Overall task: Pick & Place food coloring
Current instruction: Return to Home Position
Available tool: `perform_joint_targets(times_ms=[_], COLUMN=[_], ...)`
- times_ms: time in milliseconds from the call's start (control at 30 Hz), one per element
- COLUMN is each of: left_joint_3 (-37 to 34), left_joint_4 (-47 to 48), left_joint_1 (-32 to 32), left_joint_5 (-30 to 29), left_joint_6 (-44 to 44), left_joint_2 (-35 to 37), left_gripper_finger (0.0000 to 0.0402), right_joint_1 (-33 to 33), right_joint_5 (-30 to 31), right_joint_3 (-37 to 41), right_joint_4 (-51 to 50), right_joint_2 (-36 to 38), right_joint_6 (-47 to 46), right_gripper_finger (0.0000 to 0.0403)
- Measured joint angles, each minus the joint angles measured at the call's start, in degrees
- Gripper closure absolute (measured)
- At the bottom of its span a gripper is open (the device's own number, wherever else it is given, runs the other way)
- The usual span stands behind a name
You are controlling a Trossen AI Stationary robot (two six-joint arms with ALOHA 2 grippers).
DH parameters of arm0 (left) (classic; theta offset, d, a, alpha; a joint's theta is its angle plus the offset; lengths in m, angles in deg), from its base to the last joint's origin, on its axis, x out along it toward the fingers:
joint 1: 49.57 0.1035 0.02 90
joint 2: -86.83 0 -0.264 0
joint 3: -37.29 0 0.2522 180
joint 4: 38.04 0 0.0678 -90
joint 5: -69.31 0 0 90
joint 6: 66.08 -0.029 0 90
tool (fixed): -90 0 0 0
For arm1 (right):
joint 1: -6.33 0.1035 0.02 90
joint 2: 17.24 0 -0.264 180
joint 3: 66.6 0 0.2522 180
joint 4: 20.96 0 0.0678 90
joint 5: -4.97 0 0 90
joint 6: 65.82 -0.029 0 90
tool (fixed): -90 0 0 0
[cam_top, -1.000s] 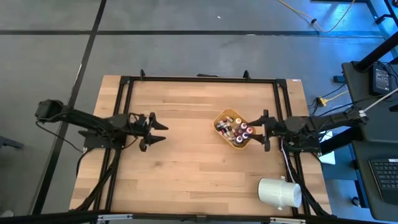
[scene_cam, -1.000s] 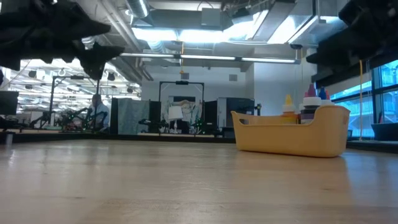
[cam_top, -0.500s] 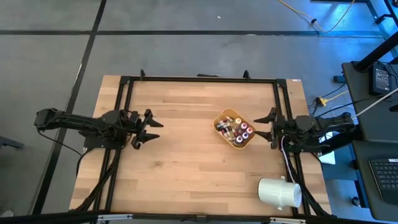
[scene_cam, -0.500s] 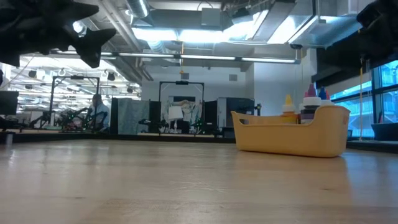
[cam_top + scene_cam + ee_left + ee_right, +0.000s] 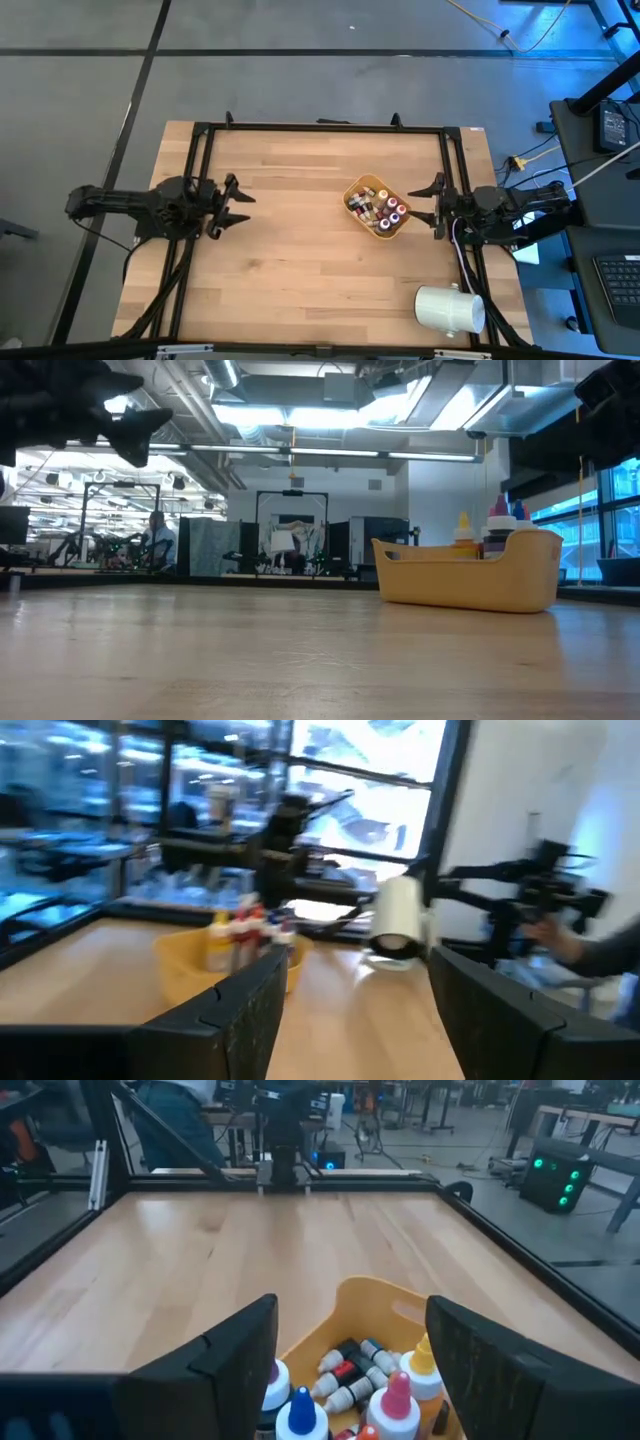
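Observation:
The food coloring bottles (image 5: 377, 209) stand and lie together inside a yellow-orange bowl (image 5: 363, 187) right of the table's middle; they also show in the right wrist view (image 5: 345, 1375), in the low view (image 5: 490, 528) and in the left wrist view (image 5: 245, 932). My right gripper (image 5: 433, 205) is open and empty, just right of the bowl and above the table. My left gripper (image 5: 232, 205) is open and empty near the table's left side, raised above the table.
A big white cylinder (image 5: 450, 309) lies at the table's near right corner. A black frame (image 5: 320, 127) runs along the table's far, left and right edges. Bare wood (image 5: 300, 260) lies between the left gripper and the bowl. A person shows beyond the table in the right wrist view (image 5: 180, 1115).
My left gripper has drawn back toward the table's left edge. My right gripper has drawn back a little toward the right edge, away from the bowl. Both have stayed open. The bowl and the bottles have not moved.

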Motion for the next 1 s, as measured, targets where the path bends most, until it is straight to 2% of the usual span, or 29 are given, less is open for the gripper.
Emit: perform_joint_targets(times_ms=[100, 233, 500, 600, 800, 1000], left_joint_3=[0.0, 0.0, 0.8, 0.8, 0.8, 0.8], left_joint_4=[6.0, 12.2, 13.8, 13.5, 13.5, 13.5], left_joint_1=[1.0, 2.0, 2.3, 2.3, 2.3, 2.3], left_joint_5=[-2.2, -2.2, -1.0, -1.1, -1.1, -1.1], left_joint_6=[0.2, -0.3, -0.7, -0.7, -0.7, -0.7], left_joint_2=[4.9, 10.7, 10.5, 10.2, 10.2, 10.2], left_gripper_finger=[0.0162, 0.0162, 0.0162, 0.0162, 0.0162, 0.0162], right_joint_1=[0.0, 0.0, 0.0, 0.0, 0.0, 0.0], right_joint_5=[-0.1, -0.1, 2.6, 0.0, -10.1, -16.0], right_joint_3=[0.0, 0.0, -0.3, -0.2, -0.2, 1.9], right_joint_4=[-0.6, -1.2, -3.3, -1.1, 5.9, 11.1], right_joint_2=[0.0, 0.0, 0.0, 0.0, 0.0, 0.0], right_joint_6=[0.1, 0.8, 3.0, 4.8, 9.1, 9.2], right_gripper_finger=[0.0148, 0.0148, 0.0148, 0.0148, 0.0148, 0.0148])
